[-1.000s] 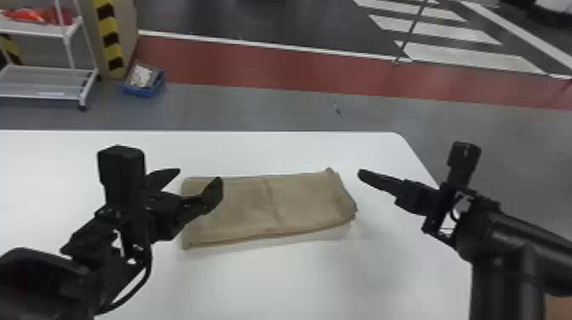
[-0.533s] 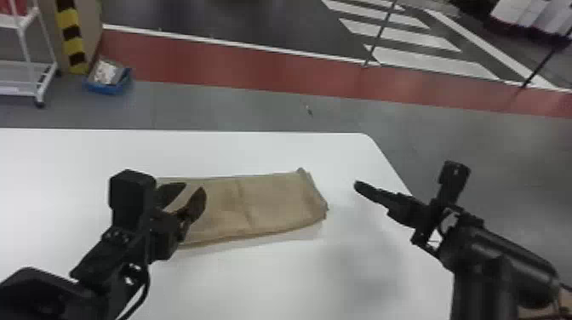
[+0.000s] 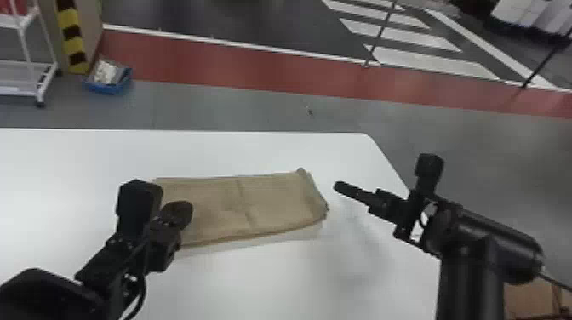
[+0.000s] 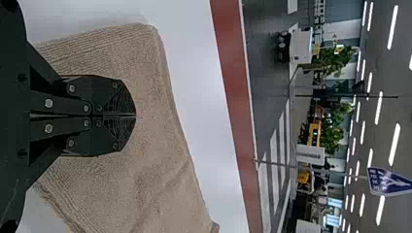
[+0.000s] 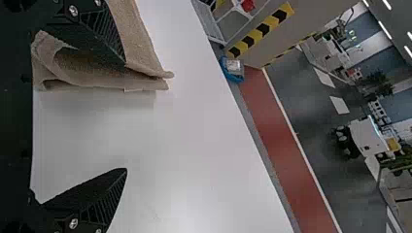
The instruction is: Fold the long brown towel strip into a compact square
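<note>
My left gripper (image 3: 181, 212) is over the left end of the folded brown towel (image 3: 255, 204), which lies flat on the white table with a crease across its middle. In the left wrist view the fingertips of my left gripper (image 4: 136, 115) are pressed together above the towel (image 4: 155, 155); whether cloth is between them cannot be told. Just right of the towel's right end is my right gripper (image 3: 338, 187). In the right wrist view, my right gripper (image 5: 125, 116) has its fingers wide apart, one beside the towel's layered end (image 5: 97, 73).
The white table (image 3: 276, 149) has its right edge beneath the right arm. On the floor beyond stand a blue bin (image 3: 108, 78) and a white rack (image 3: 27, 78) at the far left. A cardboard box (image 3: 532, 298) is at the lower right.
My left gripper has gone from open to shut over the towel's left end. The head view has shifted, moving the towel leftward in it. My right gripper stays open.
</note>
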Controlling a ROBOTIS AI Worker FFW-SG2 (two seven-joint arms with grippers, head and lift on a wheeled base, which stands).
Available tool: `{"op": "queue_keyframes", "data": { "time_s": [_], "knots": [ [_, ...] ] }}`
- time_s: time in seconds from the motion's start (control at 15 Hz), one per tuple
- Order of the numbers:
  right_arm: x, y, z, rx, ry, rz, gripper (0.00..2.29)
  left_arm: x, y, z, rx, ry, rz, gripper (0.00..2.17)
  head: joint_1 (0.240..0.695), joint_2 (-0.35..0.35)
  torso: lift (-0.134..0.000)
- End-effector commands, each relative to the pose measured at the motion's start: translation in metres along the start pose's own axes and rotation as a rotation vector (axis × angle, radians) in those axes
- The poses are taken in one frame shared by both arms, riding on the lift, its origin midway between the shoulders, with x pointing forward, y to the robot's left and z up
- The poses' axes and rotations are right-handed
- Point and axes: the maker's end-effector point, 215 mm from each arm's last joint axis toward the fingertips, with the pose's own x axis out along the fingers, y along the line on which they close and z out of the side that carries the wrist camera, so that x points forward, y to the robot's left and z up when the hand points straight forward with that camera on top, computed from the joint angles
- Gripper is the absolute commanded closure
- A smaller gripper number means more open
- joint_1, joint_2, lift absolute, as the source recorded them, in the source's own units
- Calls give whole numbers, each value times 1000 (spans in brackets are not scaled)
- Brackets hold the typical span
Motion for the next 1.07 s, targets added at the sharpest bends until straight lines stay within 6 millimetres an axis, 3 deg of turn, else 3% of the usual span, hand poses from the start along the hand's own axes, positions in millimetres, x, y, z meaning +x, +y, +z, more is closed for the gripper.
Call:
{"op": "queue_keyframes", "data": {
  "time_s": [0.0,0.2,0.47,0.6,1.0],
  "knots": [
    [8,19,-6,37,62,16,117,0,2,-1,9,4,7,2101,695,-350,-124],
    [23,39,-6,13,85,11,137,1,3,1,18,2,10,2101,695,-350,-124],
    [44,50,-4,-42,134,-34,191,2,5,-3,20,9,8,2101,695,-319,-124],
    [49,58,-13,-61,186,-47,194,1,6,-5,19,12,9,2101,695,-309,-124],
    [54,51,-30,-77,256,-93,262,1,7,-3,14,9,7,2101,695,-290,-124]
  ]
}}
